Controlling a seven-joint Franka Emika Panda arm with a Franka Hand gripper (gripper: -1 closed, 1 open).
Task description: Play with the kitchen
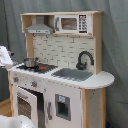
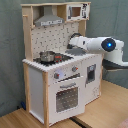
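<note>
While under inspection: findings entered line by line below.

Kitchen [image 1: 60, 70]: standing upright in the middle of both exterior views, wooden floor beneath, grey backdrop behind.

Worktop contents: small pot [image 2: 46, 56] on the hob, at the first exterior view's left; grey sink [image 1: 74, 74] and black faucet [image 1: 83, 59] toward the first exterior view's right.

Upper section: hood [image 1: 39, 28] over the hob; microwave [image 1: 72, 23] beside it, door closed.

Front panel: oven door [image 2: 66, 95] closed, knobs [image 2: 57, 76] above it.

Arm [image 2: 102, 46]: reaching in from the second exterior view's right, held in front of the kitchen, away from the sink and faucet.

Gripper [image 2: 73, 42]: at the arm's far tip, clear of the pegboard back; fingers open; nothing visibly held.

Task stage, judged: approach only, no fixture engaged.

Risk one: faucet struck or snagged, caused by a sideways sweep at this height.

Risk two: pot knocked off the hob, caused by overreach toward the stove.

Risk three: whole unit pushed or tipped, caused by hard contact against the back panel.
</note>
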